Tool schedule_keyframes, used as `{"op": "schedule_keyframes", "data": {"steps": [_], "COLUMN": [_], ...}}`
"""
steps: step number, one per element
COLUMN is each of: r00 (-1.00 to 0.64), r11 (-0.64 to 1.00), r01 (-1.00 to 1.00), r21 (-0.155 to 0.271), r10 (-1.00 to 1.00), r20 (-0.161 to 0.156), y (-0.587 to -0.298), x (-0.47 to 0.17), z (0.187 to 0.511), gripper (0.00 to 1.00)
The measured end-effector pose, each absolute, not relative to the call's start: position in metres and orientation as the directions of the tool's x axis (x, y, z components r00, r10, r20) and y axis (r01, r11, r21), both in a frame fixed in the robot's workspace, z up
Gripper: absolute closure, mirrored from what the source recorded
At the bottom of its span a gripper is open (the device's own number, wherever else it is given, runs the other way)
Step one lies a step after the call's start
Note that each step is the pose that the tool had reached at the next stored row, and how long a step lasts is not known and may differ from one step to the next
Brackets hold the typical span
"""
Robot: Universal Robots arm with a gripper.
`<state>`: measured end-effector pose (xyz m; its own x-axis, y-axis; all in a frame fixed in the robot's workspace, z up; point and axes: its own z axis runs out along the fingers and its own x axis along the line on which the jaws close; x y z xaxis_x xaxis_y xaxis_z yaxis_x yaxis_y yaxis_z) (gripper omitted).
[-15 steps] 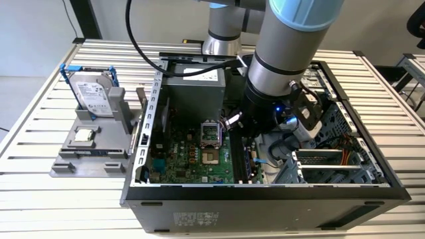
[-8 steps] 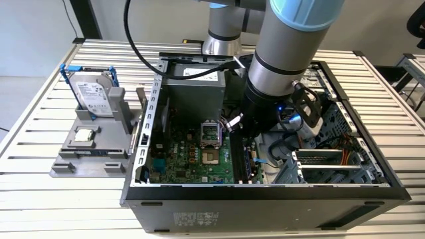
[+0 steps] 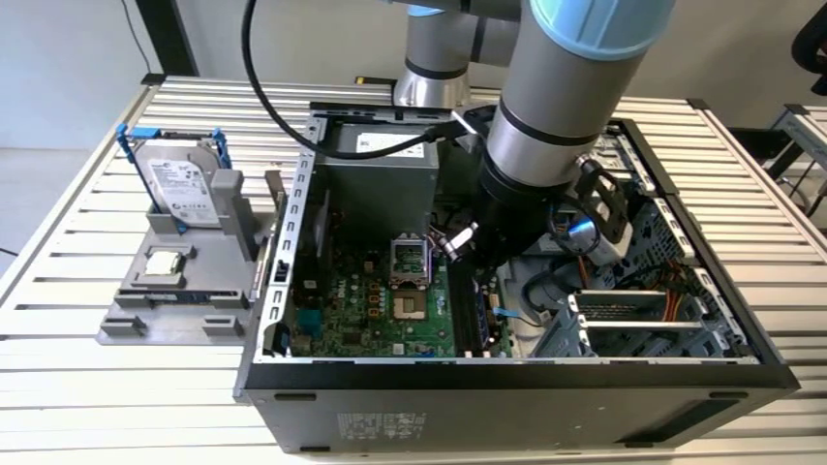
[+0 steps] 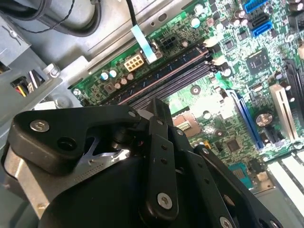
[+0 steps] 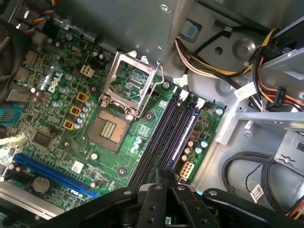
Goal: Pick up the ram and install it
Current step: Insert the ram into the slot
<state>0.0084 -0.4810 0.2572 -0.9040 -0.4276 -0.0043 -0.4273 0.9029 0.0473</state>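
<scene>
My gripper (image 3: 462,258) hangs inside the open computer case, just above the far end of the black memory slots (image 3: 475,310). In both wrist views its black fingers (image 5: 164,176) (image 4: 157,108) lie close together with nothing showing between them. A long thin strip (image 4: 164,77) with a pale lit edge runs the full length of one slot (image 5: 186,130), second from the white power connector (image 5: 186,168). It looks like the ram seated there, though I cannot tell for sure. The other slots (image 5: 159,137) are dark and bare.
The CPU socket (image 5: 108,127) lies open beside the slots, its metal latch frame (image 5: 134,81) raised. Cable bundles (image 5: 266,52) and the drive cage (image 3: 646,310) crowd the case's right side. Outside it, on the exterior view's left, a grey fixture (image 3: 130,315) holds a hard drive (image 3: 181,182) and a small square chip (image 3: 163,262).
</scene>
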Motion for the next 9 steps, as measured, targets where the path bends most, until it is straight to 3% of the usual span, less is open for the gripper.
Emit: {"op": "schedule_keyframes", "data": {"steps": [9], "r00": [-0.872], "r11": [0.871], "r01": [-0.489], "r21": [0.050], "r10": [-0.489], "r20": [-0.011], "y": [-0.4808], "x": [0.0092], "z": [0.2573], "gripper": [1.00]}}
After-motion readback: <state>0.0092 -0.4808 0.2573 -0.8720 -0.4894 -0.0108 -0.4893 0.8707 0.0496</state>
